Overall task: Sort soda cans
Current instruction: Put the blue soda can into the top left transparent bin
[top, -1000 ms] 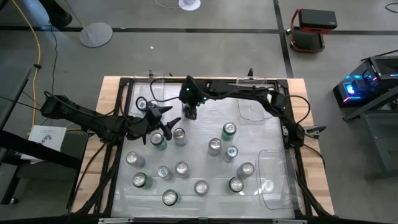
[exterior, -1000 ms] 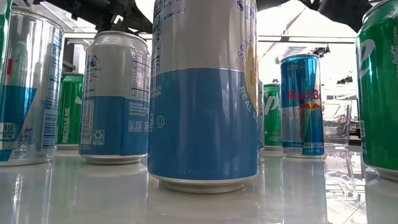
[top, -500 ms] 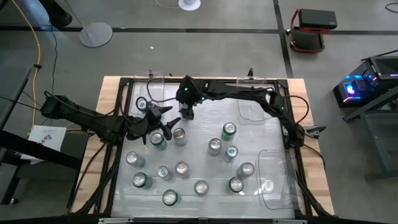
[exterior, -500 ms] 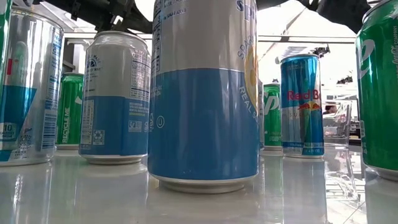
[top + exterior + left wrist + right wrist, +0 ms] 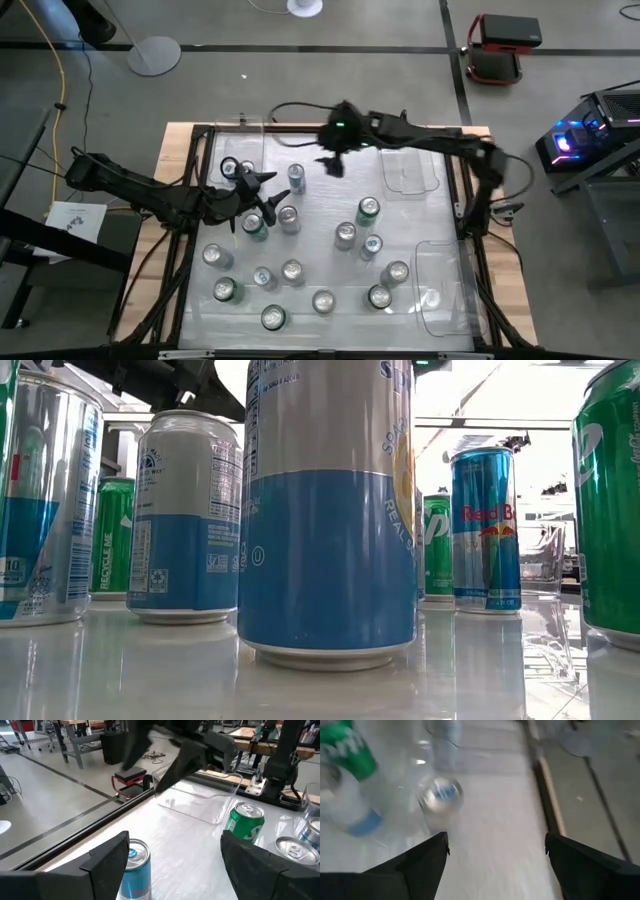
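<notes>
From above, my right claw [image 5: 333,160] hangs open and empty over the far middle of the table [image 5: 440,215], just beside a blue can [image 5: 297,177] standing alone near the far left. My left claw [image 5: 262,195] sits open at the left, its fingers spread by a green can [image 5: 256,226] and a silver can [image 5: 289,217], gripping nothing. The other soda cans are scattered upright across the middle and near side. The clear bins [image 5: 410,172] at the right edge look empty, and two can tops show in the bin at the far left, so I judge the sorting barely begun. A second ago my right claw was down where that blue can now stands; since then it has let go, spread and swung away to the right, while my left arm has not moved

From table height, cans [image 5: 330,510] fill the view, unchanged

Past my left fingers [image 5: 107,857] I see a blue can [image 5: 135,870] and a green one [image 5: 243,822]

Past my right fingers [image 5: 427,860], the released can [image 5: 439,795] shows blurred below
</notes>
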`<state>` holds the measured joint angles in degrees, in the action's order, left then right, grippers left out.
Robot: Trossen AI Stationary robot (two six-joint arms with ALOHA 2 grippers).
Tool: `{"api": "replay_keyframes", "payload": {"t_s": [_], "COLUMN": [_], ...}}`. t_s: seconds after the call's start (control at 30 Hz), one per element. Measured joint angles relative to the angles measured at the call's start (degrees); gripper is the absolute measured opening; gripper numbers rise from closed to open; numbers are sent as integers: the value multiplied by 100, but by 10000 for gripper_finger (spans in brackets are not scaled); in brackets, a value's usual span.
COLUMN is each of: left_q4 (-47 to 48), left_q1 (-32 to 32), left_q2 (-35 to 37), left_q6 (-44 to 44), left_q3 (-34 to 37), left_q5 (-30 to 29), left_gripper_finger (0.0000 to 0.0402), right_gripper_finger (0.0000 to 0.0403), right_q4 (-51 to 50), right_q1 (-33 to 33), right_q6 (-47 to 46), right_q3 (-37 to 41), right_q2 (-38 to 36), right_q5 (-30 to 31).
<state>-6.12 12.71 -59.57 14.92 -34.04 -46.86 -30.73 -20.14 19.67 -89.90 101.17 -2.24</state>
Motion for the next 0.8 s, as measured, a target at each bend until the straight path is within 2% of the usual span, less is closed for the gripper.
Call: {"api": "replay_keyframes", "payload": {"t_s": [0.13,0.23,0.33,0.43,0.5,0.6,0.67,0.8], "left_q4": [-62,-419,-997,-1445,-1340,-1153,-1055,-752], "left_q1": [-154,-394,-903,-1502,-1816,-2179,-2391,-2852], "left_q2": [0,-116,-376,-676,-815,-891,-911,-909], "left_q6": [-11,-469,-1096,-1450,-1779,-2248,-2296,-1974], "left_q3": [0,0,4,1,-21,-53,-66,-66], "left_q5": [3,164,1278,2493,2871,3088,3243,3965], "left_gripper_finger": [289,289,289,289,289,289,289,289], "right_gripper_finger": [325,325,325,325,325,325,325,325], "right_q4": [1235,2335,3839,5260,6059,6776,6830,6803], "right_q1": [-48,78,328,594,707,798,819,819], "right_q6": [-256,-765,-1431,-1860,-1982,-2149,-2316,-2425], "right_q3": [1928,3315,4505,5504,5989,6423,6546,6552], "right_q2": [-1472,-2378,-3107,-3493,-3618,-3699,-3680,-3668], "right_q5": [210,203,175,175,175,273,392,611]}}
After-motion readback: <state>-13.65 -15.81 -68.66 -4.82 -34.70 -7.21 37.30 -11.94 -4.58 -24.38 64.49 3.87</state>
